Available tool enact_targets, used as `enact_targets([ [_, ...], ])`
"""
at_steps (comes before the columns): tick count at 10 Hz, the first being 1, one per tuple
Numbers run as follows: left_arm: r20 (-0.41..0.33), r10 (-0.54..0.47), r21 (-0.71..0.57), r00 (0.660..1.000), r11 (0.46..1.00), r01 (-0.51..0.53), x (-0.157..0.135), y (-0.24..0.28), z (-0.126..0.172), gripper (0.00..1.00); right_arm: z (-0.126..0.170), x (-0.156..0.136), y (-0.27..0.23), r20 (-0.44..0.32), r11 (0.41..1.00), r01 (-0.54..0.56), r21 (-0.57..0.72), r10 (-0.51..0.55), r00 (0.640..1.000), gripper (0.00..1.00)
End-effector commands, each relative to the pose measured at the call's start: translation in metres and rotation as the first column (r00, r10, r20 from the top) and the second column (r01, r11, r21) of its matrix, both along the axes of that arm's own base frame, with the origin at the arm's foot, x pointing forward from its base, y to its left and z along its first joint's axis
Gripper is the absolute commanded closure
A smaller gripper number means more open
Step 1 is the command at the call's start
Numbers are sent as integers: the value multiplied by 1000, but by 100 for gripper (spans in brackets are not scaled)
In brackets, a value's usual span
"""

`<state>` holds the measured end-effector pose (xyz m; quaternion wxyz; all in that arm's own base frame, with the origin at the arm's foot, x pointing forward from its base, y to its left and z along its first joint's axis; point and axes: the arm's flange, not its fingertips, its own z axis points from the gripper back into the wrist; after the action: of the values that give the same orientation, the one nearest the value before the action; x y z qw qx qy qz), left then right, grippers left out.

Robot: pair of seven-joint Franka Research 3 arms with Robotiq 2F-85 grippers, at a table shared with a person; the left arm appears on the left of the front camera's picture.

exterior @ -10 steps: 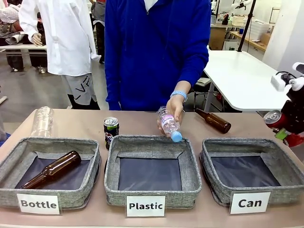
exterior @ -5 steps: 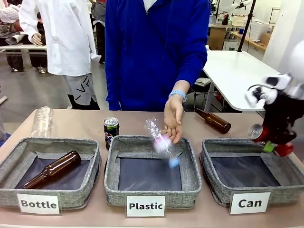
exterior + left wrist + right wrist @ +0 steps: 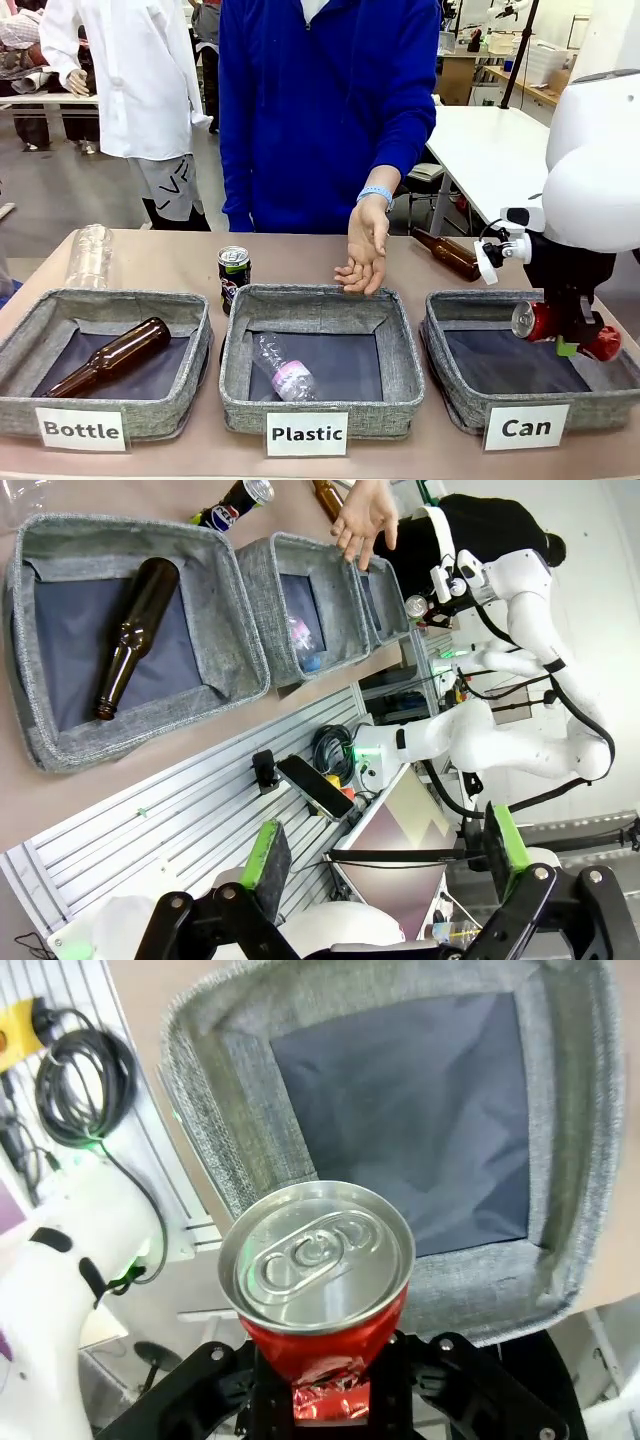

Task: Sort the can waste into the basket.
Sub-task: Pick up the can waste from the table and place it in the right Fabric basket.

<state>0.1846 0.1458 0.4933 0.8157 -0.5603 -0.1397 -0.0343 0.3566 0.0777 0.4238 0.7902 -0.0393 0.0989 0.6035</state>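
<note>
My right end effector (image 3: 565, 335) is clenched on the crushed red can (image 3: 530, 320), hanging just above the "Can" basket (image 3: 455, 395) — the drop-off step, I'd say. Next I need only let go over the lining — the dark can (image 3: 233, 272) stands on the desk (image 3: 300, 255).

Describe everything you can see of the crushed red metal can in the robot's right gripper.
The red metal drink can has a round silver top with its pull tab flat in place. The right wrist view shows its red wall crumpled near the base. The right gripper clamps the can's middle, and the can lies sideways, top facing the middle basket. It hangs over the dark lining of the grey woven basket labelled Can, touching only the gripper.
</note>
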Motion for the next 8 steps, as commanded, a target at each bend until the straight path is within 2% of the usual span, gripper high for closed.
enact_targets([
  [1, 15, 7, -14, 1000, 1000, -7, 0, 1, 1, 0, 4, 8, -6, -1, 1000, 8, 14, -8, 1000, 73],
  [3, 15, 7, -14, 1000, 1000, -7, 0, 1, 1, 0, 2, 9, -10, 7, 1000, -16, 24, 16, 1000, 13],
  [4, 15, 7, -14, 1000, 1000, -7, 0, 1, 1, 0, 1, 9, -14, 7, 999, -21, 32, 20, 1000, 0],
  [7, 15, 7, -14, 1000, 1000, -7, 0, 1, 1, 0, -1, 16, -18, 9, 998, -19, 54, 19, 1000, 0],
  [8, 15, 7, -14, 1000, 1000, -7, 0, 1, 1, 0, 1, 20, -22, 11, 995, -15, 97, 14, 1000, 0],
])
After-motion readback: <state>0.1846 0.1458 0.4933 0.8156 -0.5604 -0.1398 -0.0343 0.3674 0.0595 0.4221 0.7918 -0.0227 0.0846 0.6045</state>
